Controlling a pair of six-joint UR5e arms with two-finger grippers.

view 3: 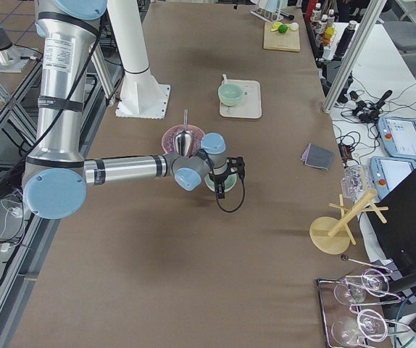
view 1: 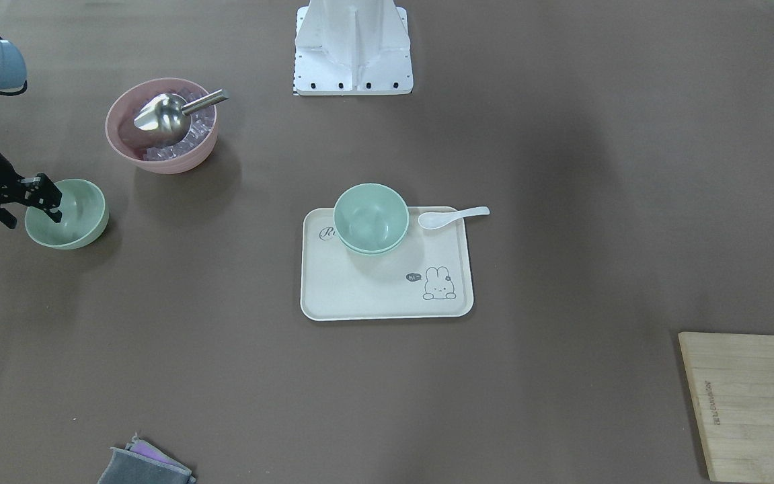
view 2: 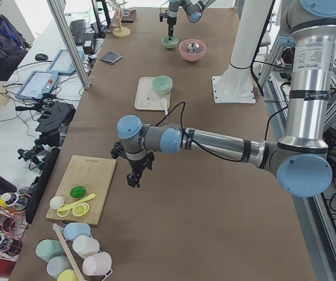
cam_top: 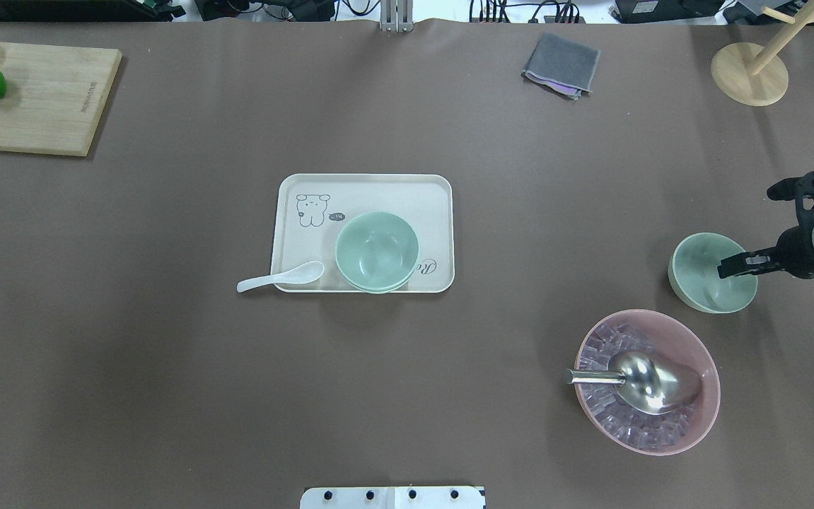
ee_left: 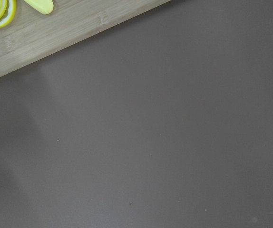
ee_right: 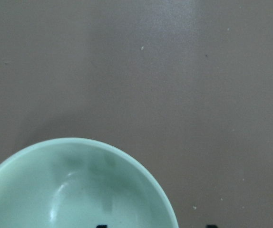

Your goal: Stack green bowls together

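The right pincer (view 1: 32, 216) hangs over the rim of a small round pale green bowl (view 1: 74, 215) near the right end of the table. Its two black fingers are apart. One is inside the bowl and one is outside, with the thin wall between them. It is open and is not squeezing anything.

I think this bowl is light and stiff, like plastic, and it is empty. Its skin is smooth, so it may slip. The best place to hold it is right there, on the wall just under the rim. Held by one side, it may tip.

Just beside it is a big pink bowl (view 1: 178, 161) of ice cubes with a shiny metal scoop (view 1: 165, 114) in it.

Two more pale green bowls (view 1: 371, 218) sit one inside the other on a flat cream tray (view 1: 360, 296) in the middle of the table. A white spoon (view 1: 452, 216) lies on the tray's edge.

The tray has a cartoon animal (view 1: 438, 284) with a bubble that says "hi". A curly word starts with R, and the bowls hide the rest.

The left pincer (view 2: 134, 180) hangs over bare table by a wooden cutting board (cam_top: 39, 99) at the far left corner. I cannot tell if it is open. The board's writing is too small to read.
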